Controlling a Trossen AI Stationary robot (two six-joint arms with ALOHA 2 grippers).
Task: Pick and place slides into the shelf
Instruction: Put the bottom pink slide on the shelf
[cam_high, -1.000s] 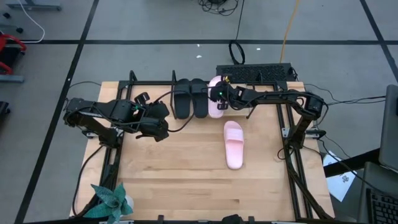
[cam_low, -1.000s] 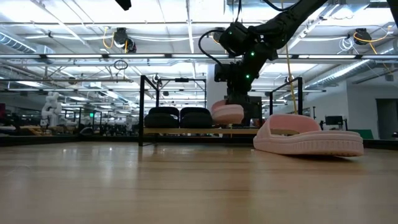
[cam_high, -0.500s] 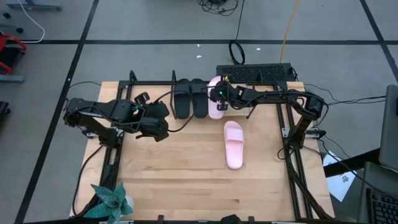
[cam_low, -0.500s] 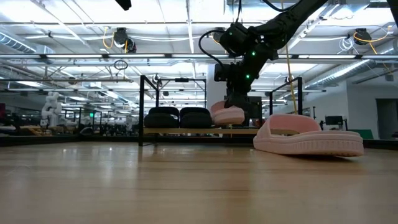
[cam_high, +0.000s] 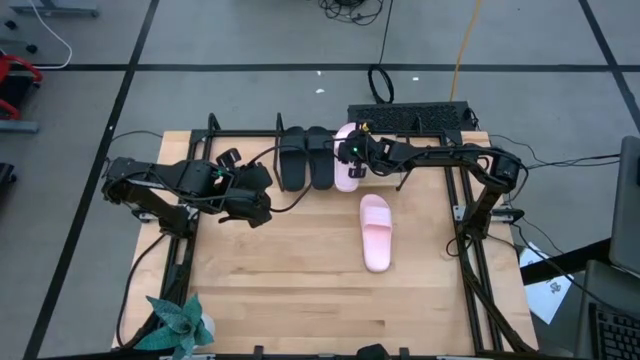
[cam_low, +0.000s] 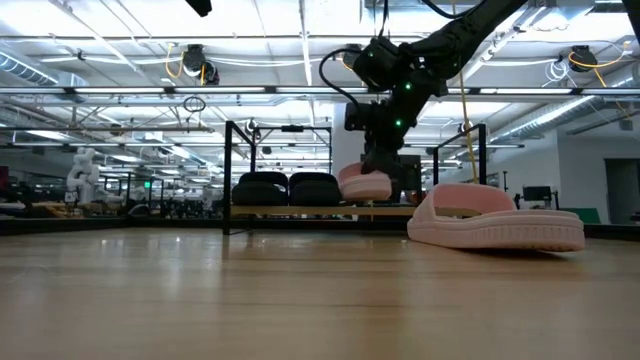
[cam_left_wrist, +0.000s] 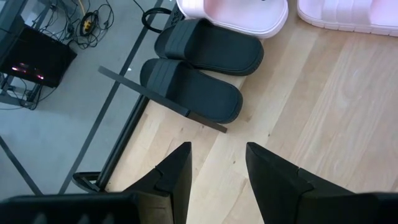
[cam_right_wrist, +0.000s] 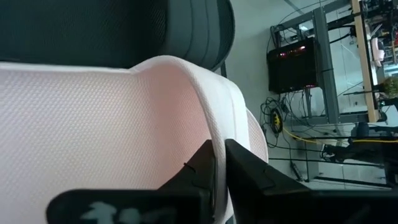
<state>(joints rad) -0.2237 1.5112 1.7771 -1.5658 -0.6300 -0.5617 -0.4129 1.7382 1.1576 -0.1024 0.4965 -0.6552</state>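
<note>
Two black slides (cam_left_wrist: 202, 71) shelved | right gripper (cam_right_wrist: 219, 163) pinching pink slide (cam_right_wrist: 93, 118)

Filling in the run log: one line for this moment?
right gripper: pinching pink slide's strap at shelf | left gripper: open, waiting | second pink slide: on table

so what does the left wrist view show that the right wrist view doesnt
Only the left wrist view: both black slides side by side on the shelf, the bare tabletop, the second pink slide lying off the shelf, and the left tool open, holding nothing.

Only the right wrist view: the right tool pinching the strap of a pink slide.

Both: that pink slide beside a black slide, and cables on the floor beyond the table.
</note>
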